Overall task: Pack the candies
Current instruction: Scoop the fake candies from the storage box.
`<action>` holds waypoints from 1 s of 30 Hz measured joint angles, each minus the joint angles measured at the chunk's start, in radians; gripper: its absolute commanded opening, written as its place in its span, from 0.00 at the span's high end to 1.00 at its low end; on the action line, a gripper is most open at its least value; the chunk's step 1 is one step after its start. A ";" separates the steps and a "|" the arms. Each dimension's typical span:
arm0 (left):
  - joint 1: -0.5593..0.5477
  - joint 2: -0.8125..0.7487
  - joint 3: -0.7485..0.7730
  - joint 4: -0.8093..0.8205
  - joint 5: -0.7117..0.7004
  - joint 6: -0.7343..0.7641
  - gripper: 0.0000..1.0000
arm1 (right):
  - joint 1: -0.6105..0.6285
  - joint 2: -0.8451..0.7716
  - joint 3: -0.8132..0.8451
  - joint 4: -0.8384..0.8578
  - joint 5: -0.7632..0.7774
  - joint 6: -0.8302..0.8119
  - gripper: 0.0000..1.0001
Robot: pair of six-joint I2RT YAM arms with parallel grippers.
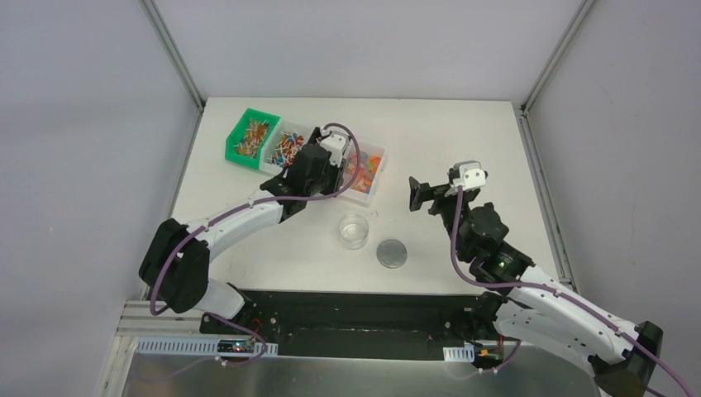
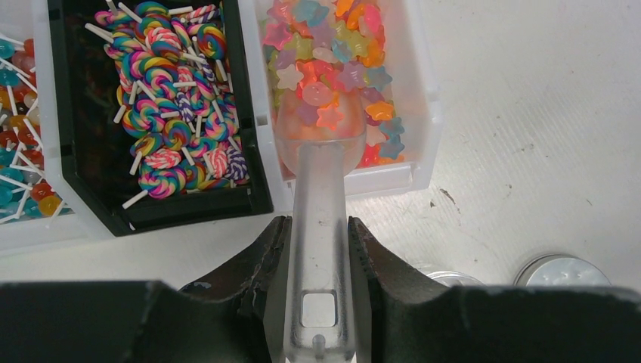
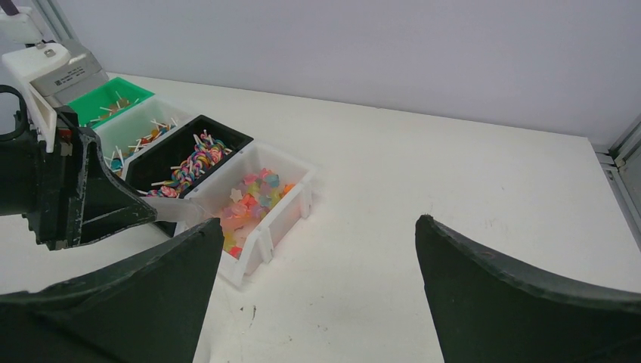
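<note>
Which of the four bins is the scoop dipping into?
The white bin of star-shaped candies, right of the black lollipop bin; the scoop held by the left gripper rests in it.

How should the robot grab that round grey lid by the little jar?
Probably by its rim, from straight above. The lid lies flat on the table, so only its thin edge sticks up; a pinch across opposite sides should hold it. The open right tool is nearer; the left tool is shut on the scoop.

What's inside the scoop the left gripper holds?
The scoop bowl holds a few candies: pink, orange and purple shapes. Anything deeper, and the white bin floor beneath it, is covered.
</note>
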 measured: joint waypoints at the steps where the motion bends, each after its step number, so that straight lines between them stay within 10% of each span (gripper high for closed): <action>1: 0.000 0.000 -0.005 0.006 0.000 0.000 1.00 | 0.000 -0.002 0.000 0.000 0.000 0.000 0.00; 30: 0.000 -0.032 -0.178 0.210 -0.001 -0.056 1.00 | -0.010 -0.028 -0.015 0.017 -0.016 0.015 0.00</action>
